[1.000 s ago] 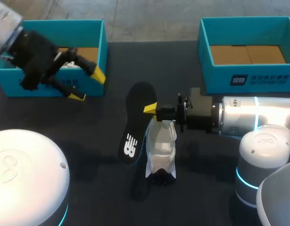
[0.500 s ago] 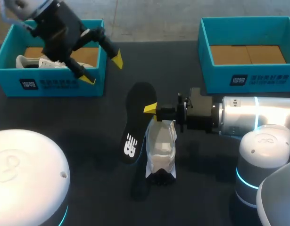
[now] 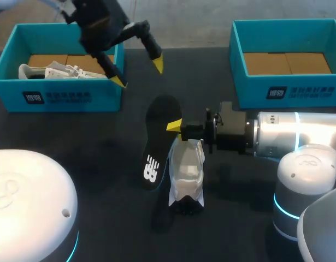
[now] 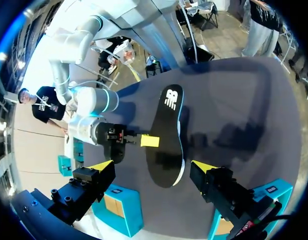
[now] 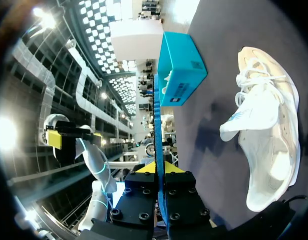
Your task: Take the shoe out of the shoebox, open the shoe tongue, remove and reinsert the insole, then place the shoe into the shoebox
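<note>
**Right hand (image 3: pixel 175 126) gripping the insole (image 3: pixel 157 147) beside the shoe (image 3: pixel 187 172)**

Right hand is pinching the black insole's edge, its yellow tips pressing on it from both sides. The insole is held up in the air, clear of the white shoe, which is lying near the middle of the dark counter (image 3: pixel 102 164). Left hand (image 3: pixel 138 73) is hanging wide open above the counter, just beside the left shoebox (image 3: pixel 69 97), where a second shoe (image 3: pixel 47 71) is lying.

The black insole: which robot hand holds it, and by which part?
The right hand pinches the insole by its side edge, toward its wider end. The left hand is open and empty.
</note>
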Tool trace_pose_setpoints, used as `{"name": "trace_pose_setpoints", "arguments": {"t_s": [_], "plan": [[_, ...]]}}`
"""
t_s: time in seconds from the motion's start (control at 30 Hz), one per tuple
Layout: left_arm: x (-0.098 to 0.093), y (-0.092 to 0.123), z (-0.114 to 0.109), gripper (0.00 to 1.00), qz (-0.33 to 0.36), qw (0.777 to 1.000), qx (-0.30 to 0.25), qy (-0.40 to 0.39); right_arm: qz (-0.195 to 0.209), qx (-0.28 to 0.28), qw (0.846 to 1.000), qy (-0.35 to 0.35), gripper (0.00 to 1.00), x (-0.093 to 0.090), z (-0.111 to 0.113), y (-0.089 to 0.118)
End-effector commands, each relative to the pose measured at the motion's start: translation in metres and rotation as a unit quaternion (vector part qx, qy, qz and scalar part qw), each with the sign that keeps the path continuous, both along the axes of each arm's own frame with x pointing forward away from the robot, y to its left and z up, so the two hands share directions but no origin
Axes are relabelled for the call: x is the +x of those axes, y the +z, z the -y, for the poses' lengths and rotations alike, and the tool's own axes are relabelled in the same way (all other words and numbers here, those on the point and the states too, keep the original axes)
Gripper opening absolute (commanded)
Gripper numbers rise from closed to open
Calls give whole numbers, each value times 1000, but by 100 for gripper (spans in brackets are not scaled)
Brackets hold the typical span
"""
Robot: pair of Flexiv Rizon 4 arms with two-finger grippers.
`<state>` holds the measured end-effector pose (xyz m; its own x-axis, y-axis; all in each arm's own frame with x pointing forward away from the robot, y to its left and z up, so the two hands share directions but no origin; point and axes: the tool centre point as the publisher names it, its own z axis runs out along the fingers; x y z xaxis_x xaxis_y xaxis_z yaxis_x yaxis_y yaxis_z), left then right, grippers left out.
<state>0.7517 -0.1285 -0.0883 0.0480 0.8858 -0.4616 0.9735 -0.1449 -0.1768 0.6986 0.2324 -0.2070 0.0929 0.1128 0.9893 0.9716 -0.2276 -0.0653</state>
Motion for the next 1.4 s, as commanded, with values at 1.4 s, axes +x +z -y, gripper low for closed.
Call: {"name": "trace_pose_setpoints", "arguments": {"t_s": [1.4], "plan": [[-1, 16, 45, 100, 55, 971, 215, -86, 0, -1, 1000, -1, 0, -1, -2, 0]]}}
